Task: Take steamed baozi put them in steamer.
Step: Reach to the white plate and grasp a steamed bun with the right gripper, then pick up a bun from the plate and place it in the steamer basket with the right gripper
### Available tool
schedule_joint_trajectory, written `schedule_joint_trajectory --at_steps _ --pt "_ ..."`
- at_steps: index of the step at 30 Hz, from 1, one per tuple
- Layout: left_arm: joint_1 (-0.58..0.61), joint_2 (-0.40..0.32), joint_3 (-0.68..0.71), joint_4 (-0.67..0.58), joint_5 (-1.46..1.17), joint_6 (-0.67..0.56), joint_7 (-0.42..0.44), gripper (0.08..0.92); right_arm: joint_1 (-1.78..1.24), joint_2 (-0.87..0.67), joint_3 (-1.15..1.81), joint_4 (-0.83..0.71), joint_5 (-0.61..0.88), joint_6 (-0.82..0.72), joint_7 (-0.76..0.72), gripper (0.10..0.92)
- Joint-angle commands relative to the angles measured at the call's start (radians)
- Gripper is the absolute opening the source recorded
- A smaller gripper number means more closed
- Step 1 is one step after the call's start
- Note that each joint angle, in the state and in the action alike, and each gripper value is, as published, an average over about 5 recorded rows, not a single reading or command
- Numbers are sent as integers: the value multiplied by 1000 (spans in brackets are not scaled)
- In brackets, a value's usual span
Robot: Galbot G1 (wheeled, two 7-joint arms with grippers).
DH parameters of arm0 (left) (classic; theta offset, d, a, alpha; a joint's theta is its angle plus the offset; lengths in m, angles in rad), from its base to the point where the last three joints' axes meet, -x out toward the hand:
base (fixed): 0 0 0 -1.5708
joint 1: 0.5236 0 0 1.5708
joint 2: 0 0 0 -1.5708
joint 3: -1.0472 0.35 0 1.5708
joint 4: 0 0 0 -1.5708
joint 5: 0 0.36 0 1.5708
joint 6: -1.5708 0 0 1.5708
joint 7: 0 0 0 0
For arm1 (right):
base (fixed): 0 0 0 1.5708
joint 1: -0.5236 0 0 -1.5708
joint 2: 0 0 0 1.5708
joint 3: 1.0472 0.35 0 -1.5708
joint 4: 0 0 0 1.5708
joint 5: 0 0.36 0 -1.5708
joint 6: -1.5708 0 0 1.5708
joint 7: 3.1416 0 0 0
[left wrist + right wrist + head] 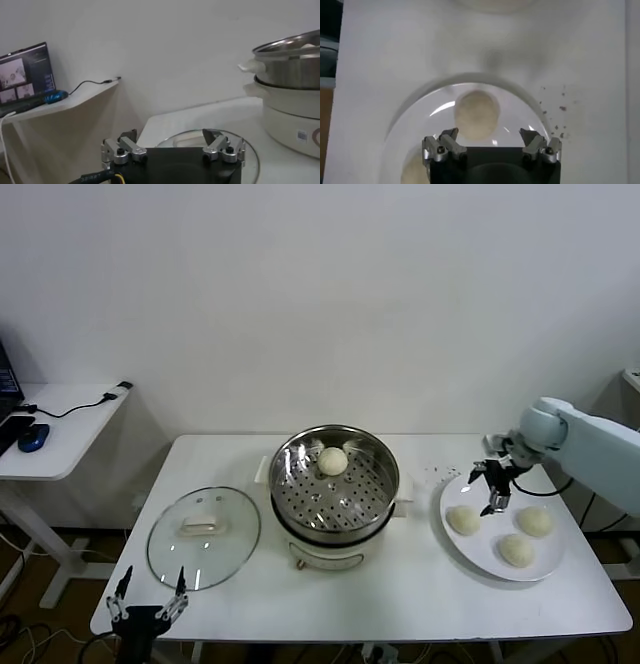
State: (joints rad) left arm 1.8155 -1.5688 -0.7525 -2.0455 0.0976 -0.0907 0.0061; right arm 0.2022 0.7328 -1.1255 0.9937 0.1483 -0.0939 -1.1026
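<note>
Head view: steamer (333, 484) at surface centre, one steamed baozi (332, 460) on its perforated tray toward the back; three more on the white plate (470, 552) by the right edge. Right end effector (492, 487) above the plate's rear, jaws apart, empty. Left end effector (148, 602) parked at the front-left corner, jaws apart, beside the glass lid (203, 536).

Left wrist view: lid ahead; steamer beyond.

Right wrist view: one bun (476, 112) between the open jaws. Risk: an off-centre closing would dent or roll the soft bun.
</note>
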Motion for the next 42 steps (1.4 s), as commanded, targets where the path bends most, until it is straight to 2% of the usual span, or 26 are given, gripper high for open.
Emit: schedule_joint_trajectory --at_steps 1,14,22,26,36,42 --pt "0 -2 -1 3 -2 2 0 823 -84 48 51 -59 -43 -8 1 823" --pt "3 -4 -3 6 -1 1 -1 823 -108 109 82 -133 -78 10 1 810" --pt "5 -5 -3 1 -1 4 -1 823 -104 105 74 -132 -72 11 -6 666" --pt "6 -5 -2 2 -1 4 -2 823 -103 101 76 -127 -58 8 -7 625" --pt "10 -4 -2 1 -2 3 -3 823 -75 67 66 -94 -29 3 -8 578" --pt "8 -3 8 0 -3 5 -6 823 89 6 -48 -20 80 -26 -4 571"
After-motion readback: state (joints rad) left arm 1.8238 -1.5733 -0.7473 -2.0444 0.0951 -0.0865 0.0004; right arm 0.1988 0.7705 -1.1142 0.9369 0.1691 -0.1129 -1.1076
